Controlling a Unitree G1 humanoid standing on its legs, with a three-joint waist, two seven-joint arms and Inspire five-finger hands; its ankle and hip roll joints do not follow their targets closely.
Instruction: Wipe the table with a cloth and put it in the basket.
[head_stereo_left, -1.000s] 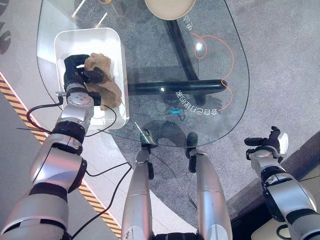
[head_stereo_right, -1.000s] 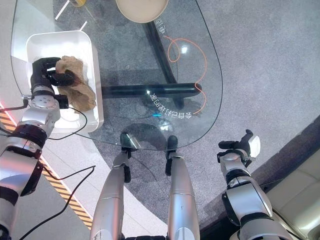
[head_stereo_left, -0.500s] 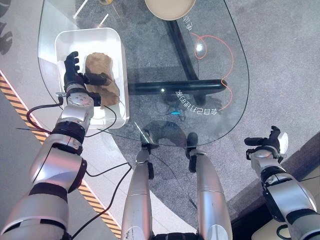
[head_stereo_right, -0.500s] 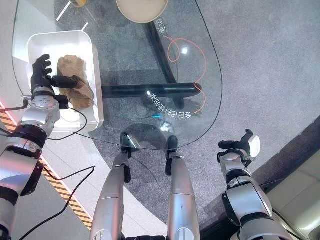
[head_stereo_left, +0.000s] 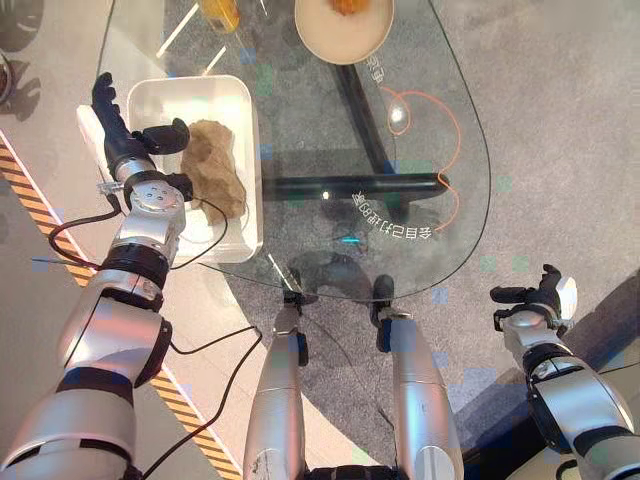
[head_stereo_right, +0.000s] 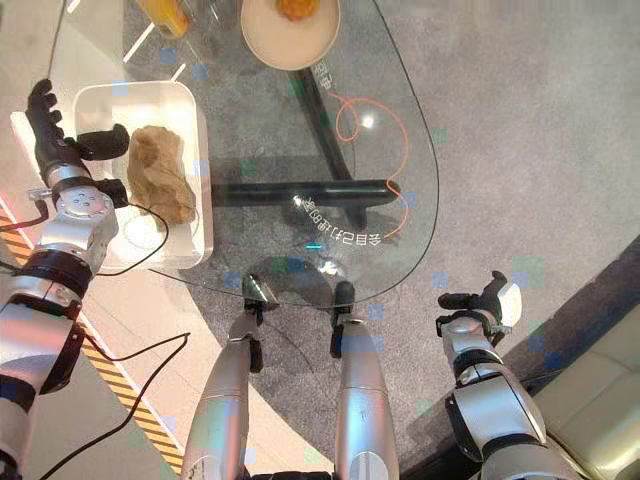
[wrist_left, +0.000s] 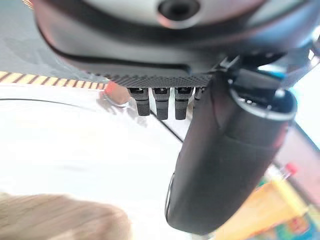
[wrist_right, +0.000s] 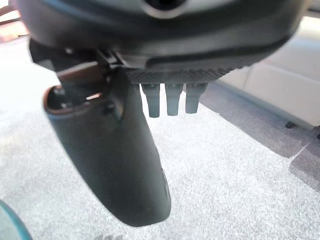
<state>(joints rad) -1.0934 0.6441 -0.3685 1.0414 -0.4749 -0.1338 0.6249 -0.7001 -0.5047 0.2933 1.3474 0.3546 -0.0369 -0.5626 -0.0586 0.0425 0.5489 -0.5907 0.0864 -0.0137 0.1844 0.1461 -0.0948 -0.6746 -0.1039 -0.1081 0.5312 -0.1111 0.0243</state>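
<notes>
A crumpled brown cloth (head_stereo_left: 213, 167) lies inside the white rectangular basket (head_stereo_left: 242, 118) on the left end of the glass table (head_stereo_left: 430, 130). My left hand (head_stereo_left: 128, 143) hovers at the basket's left rim, open, fingers straight and thumb stretched toward the cloth without touching it. In the left wrist view the thumb (wrist_left: 225, 165) stands over the white basket floor with the cloth (wrist_left: 60, 220) at the edge. My right hand (head_stereo_left: 540, 300) hangs open off the table's right side above grey carpet.
A round beige bowl (head_stereo_left: 343, 28) with an orange item sits at the table's far edge, beside a glass of orange drink (head_stereo_left: 220, 14). An orange printed line loops on the glass. A yellow-black striped line (head_stereo_left: 30, 195) runs along the floor at left.
My left hand has let go of the cloth, straightened its fingers and drawn back to the basket's left rim; the cloth stays in the basket. The camera has shifted a little.
</notes>
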